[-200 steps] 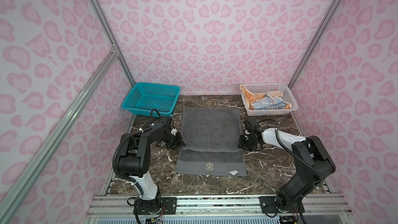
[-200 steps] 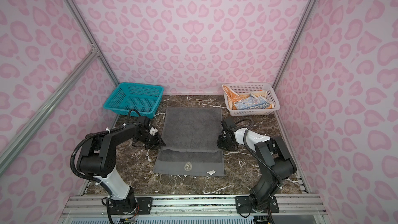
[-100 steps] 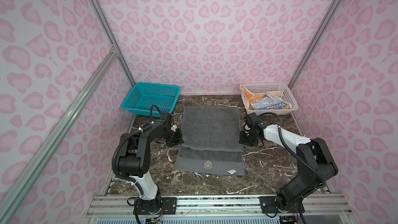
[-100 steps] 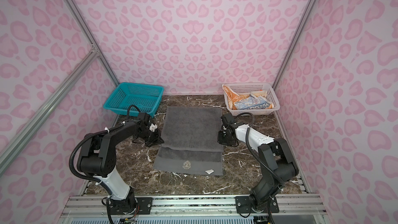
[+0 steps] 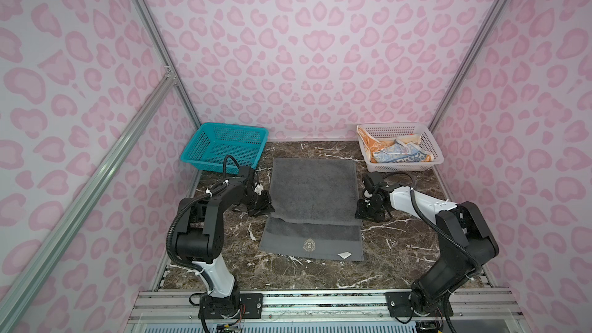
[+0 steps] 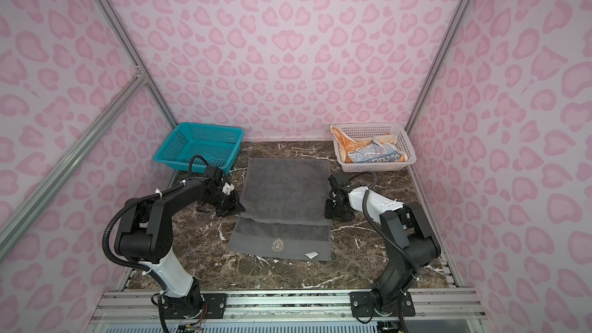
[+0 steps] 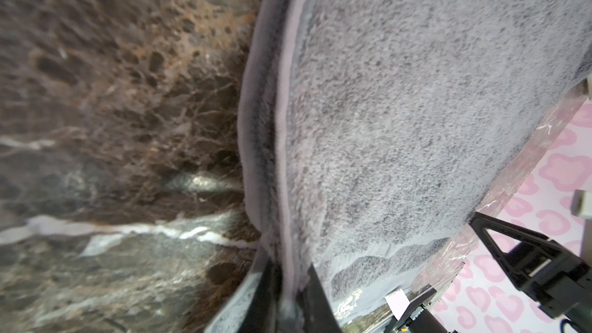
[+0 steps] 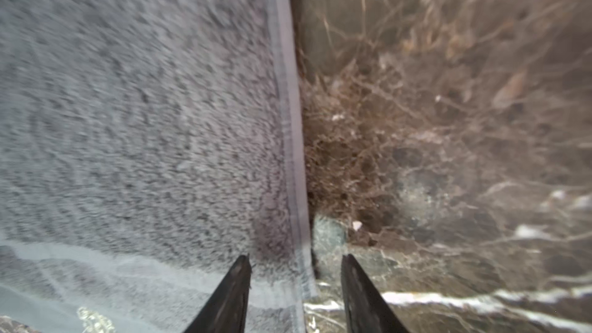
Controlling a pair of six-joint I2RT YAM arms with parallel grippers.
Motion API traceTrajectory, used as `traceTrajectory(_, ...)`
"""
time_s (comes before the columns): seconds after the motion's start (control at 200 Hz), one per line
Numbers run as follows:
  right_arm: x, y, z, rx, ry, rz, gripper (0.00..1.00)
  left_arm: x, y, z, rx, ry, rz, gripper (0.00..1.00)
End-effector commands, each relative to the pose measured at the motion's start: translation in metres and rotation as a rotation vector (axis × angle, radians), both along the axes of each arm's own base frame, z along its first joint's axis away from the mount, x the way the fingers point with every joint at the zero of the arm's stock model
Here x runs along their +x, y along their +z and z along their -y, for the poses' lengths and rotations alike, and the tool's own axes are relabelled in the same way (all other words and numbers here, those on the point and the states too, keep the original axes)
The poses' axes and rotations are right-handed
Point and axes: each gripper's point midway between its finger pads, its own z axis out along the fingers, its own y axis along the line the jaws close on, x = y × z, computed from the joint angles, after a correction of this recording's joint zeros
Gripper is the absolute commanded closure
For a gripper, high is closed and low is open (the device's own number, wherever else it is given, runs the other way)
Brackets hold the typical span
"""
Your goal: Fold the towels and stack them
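Note:
The dark grey towel (image 5: 312, 187) lies on the marble table, its far part folded forward to an edge above the crest (image 5: 309, 245). My left gripper (image 5: 261, 205) sits at the towel's left edge; in the left wrist view its jaws (image 7: 290, 270) are shut on the grey hem (image 7: 282, 155). At the right edge my right gripper (image 5: 363, 211) is open, with one finger over the towel (image 8: 144, 123) and one over bare table in the right wrist view (image 8: 296, 261). The orange towel (image 5: 368, 142) and the multicolour towel (image 5: 400, 155) lie crumpled in the white basket (image 5: 435, 152).
A teal basket (image 5: 224, 145) stands at the back left, close behind my left arm. The white basket stands at the back right, just beyond my right arm. A small white label (image 5: 344, 254) sticks out at the towel's near right corner. Pink patterned walls enclose the table.
My right gripper has opened and let go of the towel's right edge. The left gripper has closed on the left hem. The towel's folded layer has barely shifted.

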Motion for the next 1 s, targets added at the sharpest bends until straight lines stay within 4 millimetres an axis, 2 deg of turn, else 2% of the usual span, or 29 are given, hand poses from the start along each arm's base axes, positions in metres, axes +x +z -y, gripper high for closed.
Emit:
traceTrajectory(0.0,-0.006,-0.009,-0.002,0.011,-0.03,-0.038,0.54,0.004,0.011,0.003,-0.024,-0.001,0.021,0.83)
traceTrajectory(0.115,-0.005,-0.011,-0.004,0.019,-0.034,-0.039,0.61,0.005,0.011,0.004,-0.026,0.002,0.021,0.83)
traceTrajectory(0.36,0.001,0.001,-0.005,0.031,-0.035,0.002,0.83,0.013,0.015,0.007,-0.047,0.01,0.035,0.9)
traceTrajectory(0.6,0.005,0.007,-0.007,0.044,-0.033,0.026,0.94,0.012,0.014,0.008,-0.049,0.004,0.029,0.78)
traceTrajectory(0.81,0.001,0.002,-0.005,0.032,-0.023,0.011,0.93,0.006,0.009,0.007,-0.049,0.001,0.01,0.71)
traceTrajectory(0.995,-0.003,0.0,0.0,0.005,-0.023,-0.003,0.71,0.004,0.016,0.01,-0.069,-0.005,0.014,0.67)
